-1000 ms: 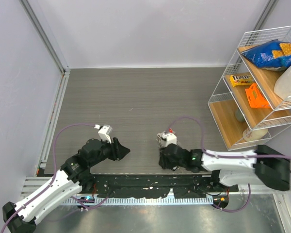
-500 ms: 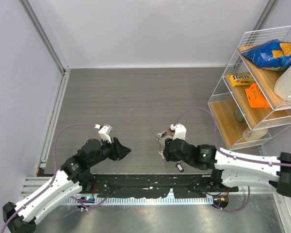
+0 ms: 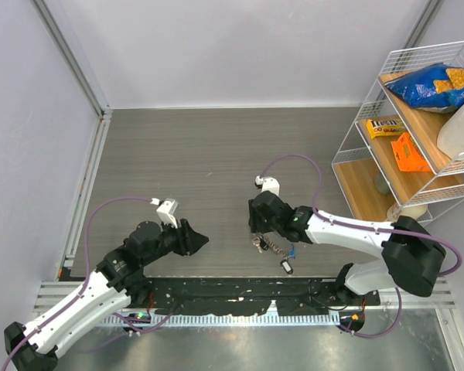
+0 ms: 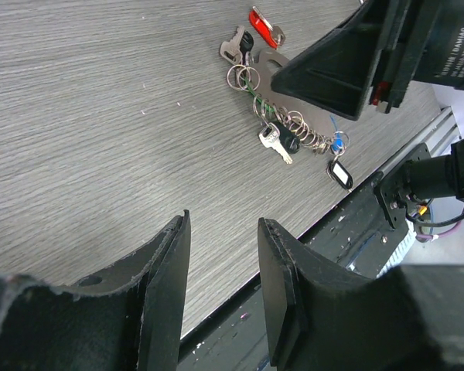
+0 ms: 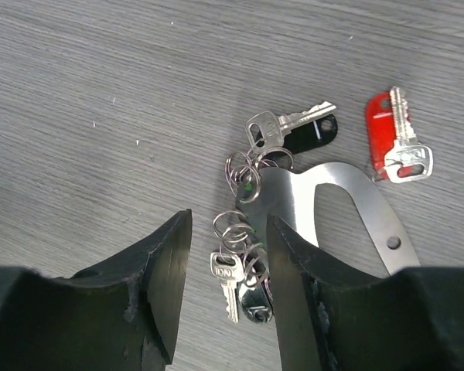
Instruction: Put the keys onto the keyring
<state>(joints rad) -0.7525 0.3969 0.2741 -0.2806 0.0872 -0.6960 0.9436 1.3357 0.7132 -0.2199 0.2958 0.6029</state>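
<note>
My right gripper [image 5: 226, 224] hovered half-open and empty just above the keyring [image 5: 243, 166], which lay on the table [image 5: 100, 77] with the keys [image 5: 393, 139] touching or beside it. My left gripper [image 4: 223, 226] hung half-open and empty, well apart. Closing here risked pinching the whole tangle, not one key.

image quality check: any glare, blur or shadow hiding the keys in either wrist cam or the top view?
Right wrist: keys sharp, mild sheen on the keyring metal strip, own fingers dark and soft. Left wrist: keys in focus but small near the top edge, foreground fingers blurred. Top external: even light, soft shadows, keys too small to resolve.
</note>
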